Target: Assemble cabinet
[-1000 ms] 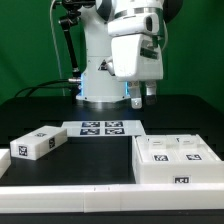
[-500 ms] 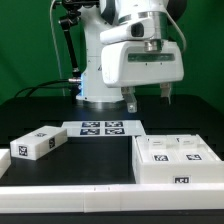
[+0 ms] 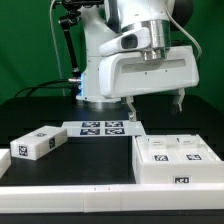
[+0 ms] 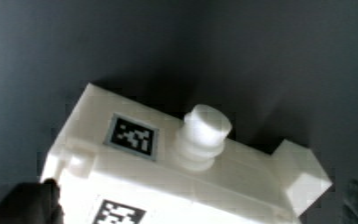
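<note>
Compared with a second ago, the gripper [image 3: 156,107] is sitting lower and farther toward the exterior view's right, and it is now turning its broad side to the camera instead of its narrow one. Its two fingers [image 3: 133,108] are standing spread wide apart, pointing down, with nothing between them, so it is released and carrying nothing. It is hanging in the air above the desk [image 3: 100,160], clear of every part.

Just below and in front of the gripper, the cabinet body [image 3: 176,162] is lying flat at the desk's near edge, toward the corner on the exterior view's right, its tagged face looking up. Whether the fingers are hanging over its far edge or over the bare desk behind it is not clear from this angle. The wrist view is showing a white cabinet piece [image 4: 176,175] bearing two square tags and an upright round peg [image 4: 204,132], resting on the dark surface; which piece this is cannot be told.

Above the gripper, the arm is coming down steeply, with the wide white hand housing held roughly level.

Farther out, the marker board [image 3: 103,128] is lying mid-desk in front of the robot base [image 3: 92,85]. A loose cabinet block [image 3: 38,143] is resting well apart, near the desk's edge on the exterior view's left.
</note>
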Motion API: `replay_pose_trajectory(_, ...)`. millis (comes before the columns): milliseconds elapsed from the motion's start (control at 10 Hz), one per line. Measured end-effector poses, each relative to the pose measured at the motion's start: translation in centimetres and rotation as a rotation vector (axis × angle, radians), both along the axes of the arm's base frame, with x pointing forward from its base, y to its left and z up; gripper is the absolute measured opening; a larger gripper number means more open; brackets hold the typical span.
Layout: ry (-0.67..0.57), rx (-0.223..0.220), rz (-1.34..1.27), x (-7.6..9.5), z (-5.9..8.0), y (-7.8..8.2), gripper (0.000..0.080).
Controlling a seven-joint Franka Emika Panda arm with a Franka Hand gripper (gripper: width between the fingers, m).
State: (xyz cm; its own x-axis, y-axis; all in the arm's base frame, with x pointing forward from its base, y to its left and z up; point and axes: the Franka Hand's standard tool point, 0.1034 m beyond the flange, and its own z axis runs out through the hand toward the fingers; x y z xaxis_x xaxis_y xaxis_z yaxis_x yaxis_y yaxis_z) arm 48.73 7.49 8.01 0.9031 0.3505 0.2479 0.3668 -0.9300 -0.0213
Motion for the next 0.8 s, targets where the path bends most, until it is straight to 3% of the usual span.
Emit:
replay_pose_trajectory(200, 0.037, 0.035, -0.178, -0.4, 0.0, 0.8, 0.0796)
replay_pose_trajectory(600, 0.056, 0.010, -0.266, -0.4, -1.5, 1.0, 0.0796)
replay_pose_trajectory(800, 0.057, 0.009, -0.267, -0.4, -1.5, 1.0, 0.0796)
